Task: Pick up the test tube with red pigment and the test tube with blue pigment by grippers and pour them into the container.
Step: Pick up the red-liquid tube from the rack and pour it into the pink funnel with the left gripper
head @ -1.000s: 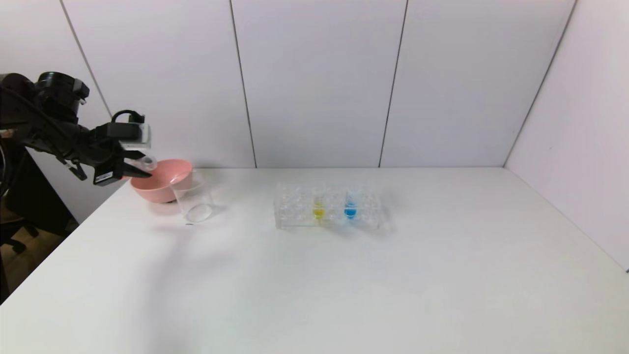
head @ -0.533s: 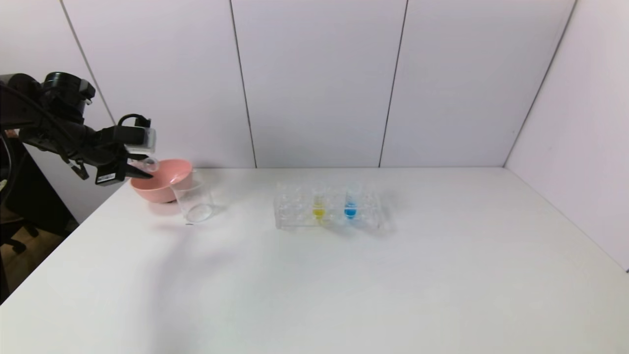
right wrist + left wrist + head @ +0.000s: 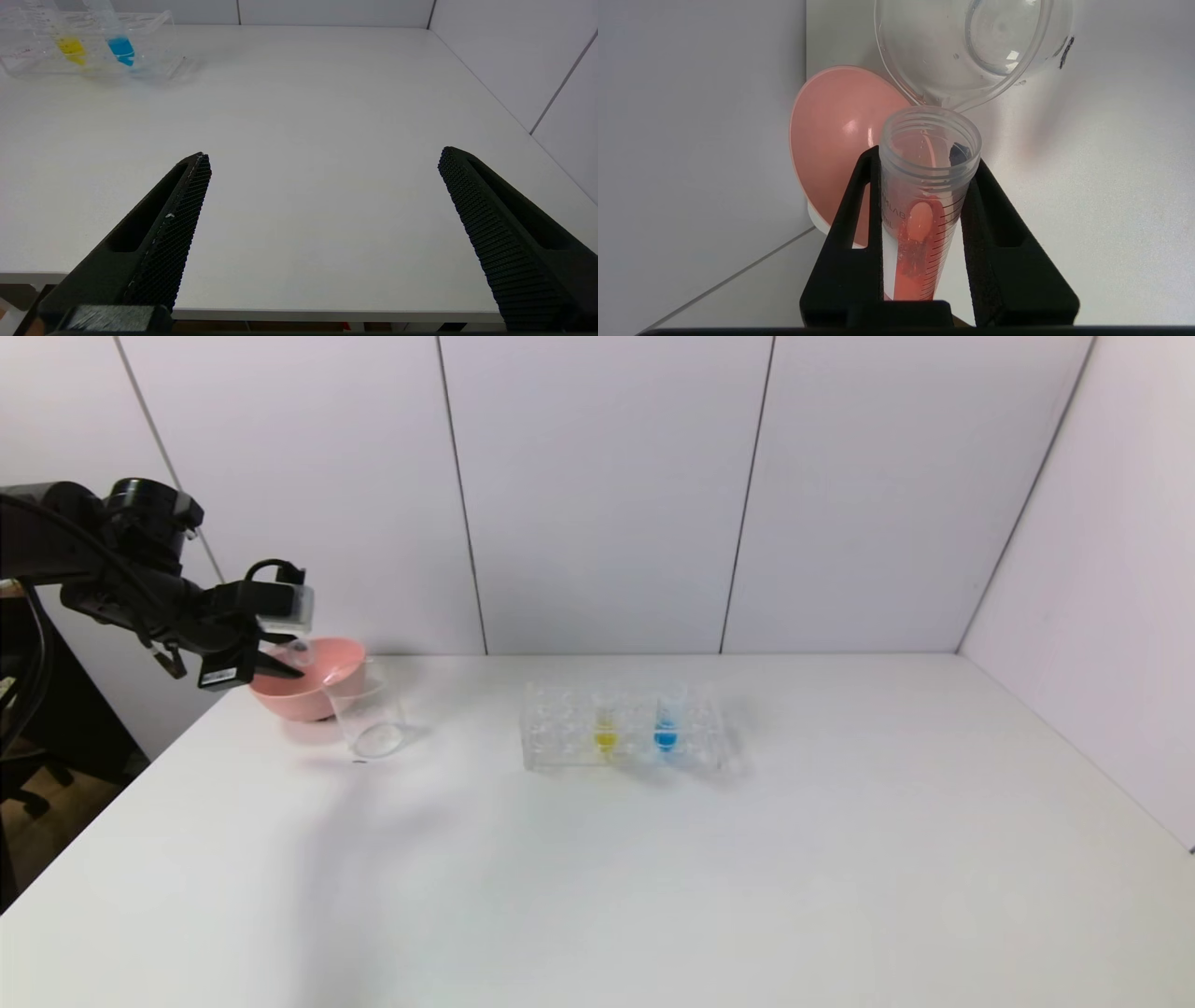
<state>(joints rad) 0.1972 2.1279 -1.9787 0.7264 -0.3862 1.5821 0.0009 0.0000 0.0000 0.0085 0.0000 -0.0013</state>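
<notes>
Left gripper (image 3: 924,196): closed on the test tube with red pigment (image 3: 924,210), both black fingers pressed to its sides; held over the far left corner of the table (image 3: 653,859), above the pink bowl (image 3: 317,695).
Test tube with red pigment: tipped over, open threaded mouth towards the container (image 3: 369,719); red-orange liquid lies along its lower wall, none at the lip.
Container: clear beaker, upright on the table just beside the pink bowl; looks empty, no colour inside.
Test tube with blue pigment (image 3: 666,733): upright in the clear rack (image 3: 621,737) at mid-table, beside a yellow-liquid tube (image 3: 605,735); untouched.
Right gripper (image 3: 322,233): fingers spread wide, empty, low near the front edge of the table, well apart from the rack.
Step in hand: carrying the red tube to the container; the pour has not begun.
Next move calls for: bringing the tube mouth over the beaker opening rather than the bowl, then tilting further.
Risk: the mouth seems short of the beaker rim, so an early tilt could spill into the bowl or onto the table.
</notes>
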